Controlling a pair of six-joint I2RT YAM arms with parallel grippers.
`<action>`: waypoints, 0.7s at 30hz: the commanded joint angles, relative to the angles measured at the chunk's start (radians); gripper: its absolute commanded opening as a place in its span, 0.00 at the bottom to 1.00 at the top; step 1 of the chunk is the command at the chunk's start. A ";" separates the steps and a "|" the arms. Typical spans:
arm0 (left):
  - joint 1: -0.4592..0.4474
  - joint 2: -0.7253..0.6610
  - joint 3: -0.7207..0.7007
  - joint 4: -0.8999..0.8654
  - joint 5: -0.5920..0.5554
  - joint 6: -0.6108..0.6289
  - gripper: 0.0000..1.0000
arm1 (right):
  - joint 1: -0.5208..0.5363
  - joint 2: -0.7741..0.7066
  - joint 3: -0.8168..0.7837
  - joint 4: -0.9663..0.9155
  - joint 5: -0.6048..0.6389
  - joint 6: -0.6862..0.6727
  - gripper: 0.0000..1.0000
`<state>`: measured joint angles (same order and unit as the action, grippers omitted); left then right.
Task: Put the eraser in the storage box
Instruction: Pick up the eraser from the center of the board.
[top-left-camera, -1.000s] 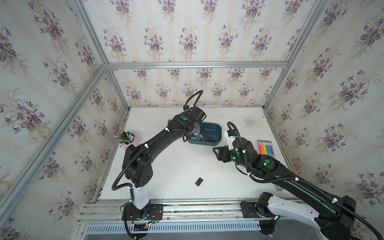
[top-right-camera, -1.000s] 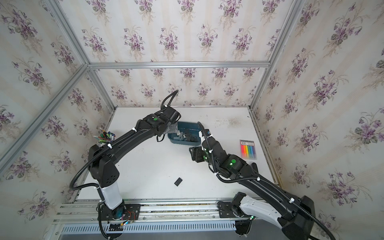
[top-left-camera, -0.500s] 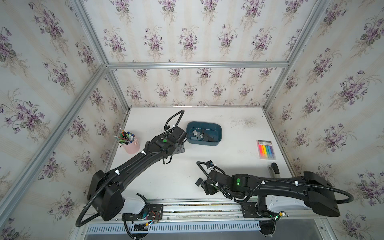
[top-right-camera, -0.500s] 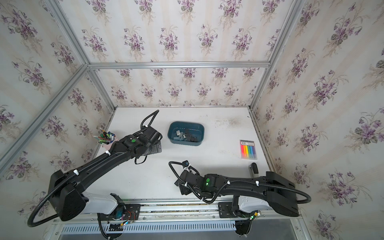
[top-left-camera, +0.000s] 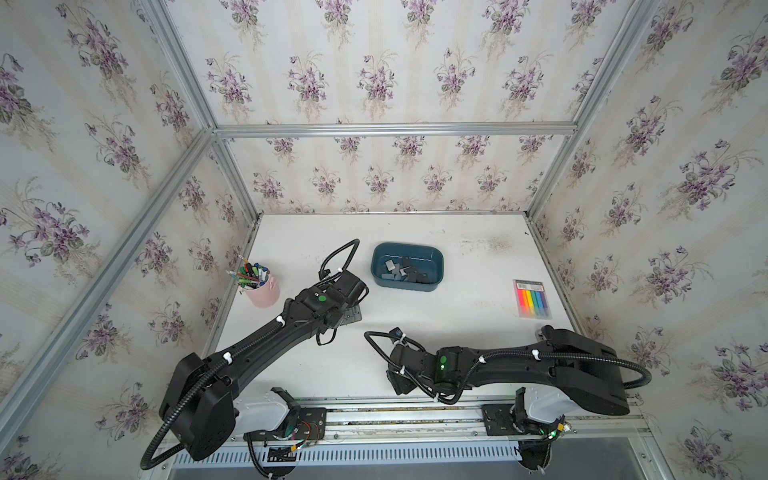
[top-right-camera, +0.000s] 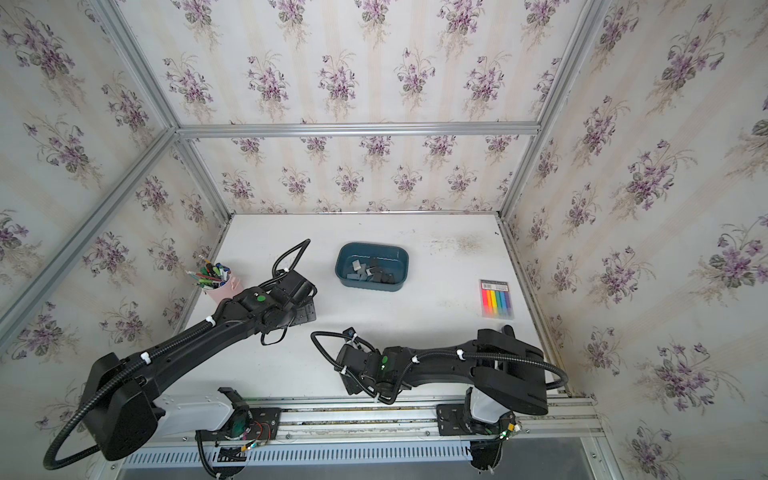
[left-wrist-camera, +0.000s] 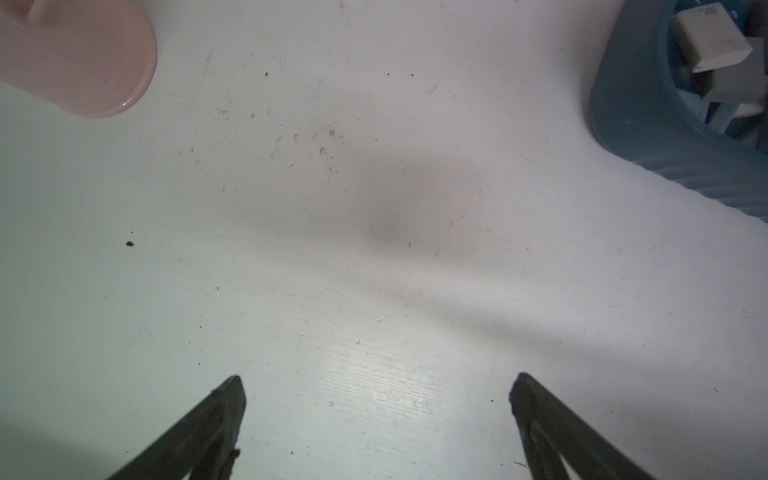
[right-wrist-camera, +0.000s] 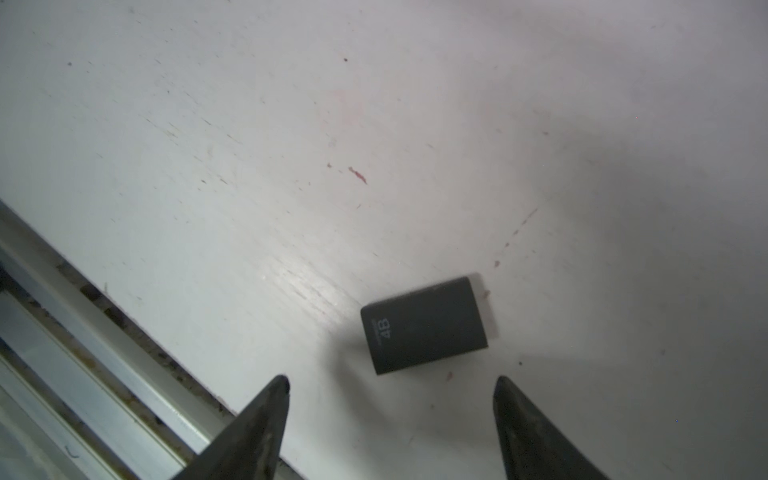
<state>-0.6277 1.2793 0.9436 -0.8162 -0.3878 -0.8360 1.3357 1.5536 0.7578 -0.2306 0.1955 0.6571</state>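
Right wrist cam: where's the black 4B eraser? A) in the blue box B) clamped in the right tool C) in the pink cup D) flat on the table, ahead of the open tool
D: the eraser lies flat on the table, just beyond the tips of the open right tool.

This is looking like a robotics lab test cell dressed up as a room, not a real home. Floral wallpaper (top-left-camera: 374, 79) is covering flat panels that are sitting inside a bare aluminium frame (top-left-camera: 390, 129), with the near side lying open. A black left arm (top-left-camera: 266, 336) and right arm (top-left-camera: 519, 365) are standing on a metal rail (top-left-camera: 395, 411), with exposed wiring, along the front edge of a scuffed white table (top-left-camera: 457, 307). Desk props are lying well apart on it: a pink pen cup (top-left-camera: 262, 291) full of markers, a teal storage box (top-left-camera: 405, 286) and a pack of rainbow index tabs (top-left-camera: 533, 299).
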 joint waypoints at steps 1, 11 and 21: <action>0.002 -0.020 -0.003 0.008 -0.023 -0.020 1.00 | -0.003 0.022 0.012 0.000 0.018 -0.020 0.78; 0.003 -0.083 -0.054 0.009 -0.073 -0.035 1.00 | -0.064 0.084 0.029 -0.011 0.030 -0.085 0.80; 0.012 -0.071 -0.069 0.021 -0.044 -0.043 1.00 | -0.072 0.149 0.078 -0.058 -0.077 -0.089 0.76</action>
<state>-0.6170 1.2079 0.8764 -0.7998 -0.4297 -0.8577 1.2621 1.6825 0.8379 -0.2111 0.2337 0.5407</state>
